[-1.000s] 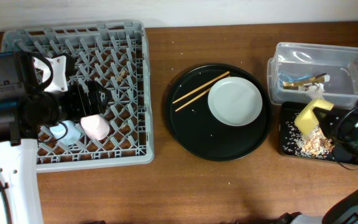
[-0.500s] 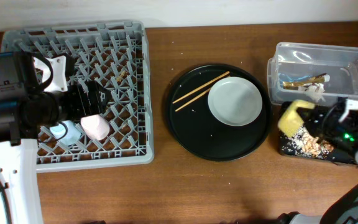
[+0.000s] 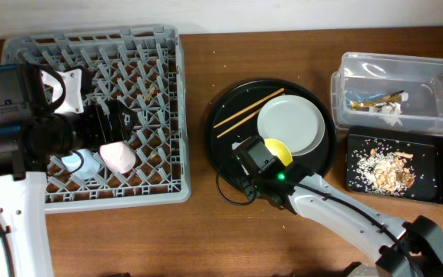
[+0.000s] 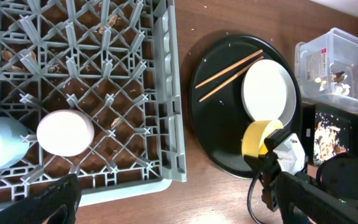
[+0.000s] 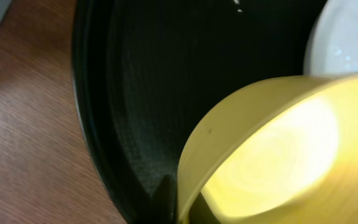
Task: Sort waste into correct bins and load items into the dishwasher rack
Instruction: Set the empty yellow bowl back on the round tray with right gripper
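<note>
Here the right hand (image 3: 266, 156) pinches the yellow bowl (image 3: 281, 148) by its rim, with the bowl tipped on edge above the round black tray (image 3: 225, 165). Whether it touches the tray cannot be told. The plate (image 3: 291, 123) lies just beyond the hand, close beside the bowl, and the chopsticks (image 3: 248, 112) lie further off on the same tray. The rack (image 3: 168, 92) stands well away, on the hand's far side from the plate, across a strip of bare table (image 3: 198, 231).

The step in hand is judged to be setting the bowl down on the tray. To do it well, lower the bowl onto the tray beside the plate, and open the fingers to let go of the rim.

The left hand (image 3: 106, 123) hangs over the rack, with the pink cup (image 3: 118, 156) and blue cup (image 3: 83, 162) just beside it. Its fingers are spread wide. It crowds that corner.
</note>
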Tool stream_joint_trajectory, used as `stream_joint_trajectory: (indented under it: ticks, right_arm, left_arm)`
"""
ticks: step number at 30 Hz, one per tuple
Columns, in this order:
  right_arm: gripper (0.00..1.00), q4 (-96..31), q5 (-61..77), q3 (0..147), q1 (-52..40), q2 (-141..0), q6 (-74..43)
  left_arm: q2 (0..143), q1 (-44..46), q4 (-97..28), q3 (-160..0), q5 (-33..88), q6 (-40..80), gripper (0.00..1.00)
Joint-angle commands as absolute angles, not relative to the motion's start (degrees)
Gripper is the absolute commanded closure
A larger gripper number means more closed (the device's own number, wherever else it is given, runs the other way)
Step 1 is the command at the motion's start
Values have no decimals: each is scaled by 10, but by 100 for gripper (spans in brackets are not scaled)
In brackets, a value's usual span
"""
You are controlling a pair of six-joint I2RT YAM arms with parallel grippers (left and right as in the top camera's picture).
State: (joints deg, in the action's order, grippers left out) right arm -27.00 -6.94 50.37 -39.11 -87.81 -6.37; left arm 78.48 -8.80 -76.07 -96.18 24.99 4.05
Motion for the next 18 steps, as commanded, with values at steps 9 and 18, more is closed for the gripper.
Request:
stream_joint_trajectory:
  ticks: [9,18]
  right_arm:
    - [26,-494,-1,705,-280,-782,-192]
    - [12,-585,174,704,-48,-781,-198]
  left_arm:
    - [792,-43,-715,-964,288,68,1]
    - [979,202,-543,-963,146,33,1]
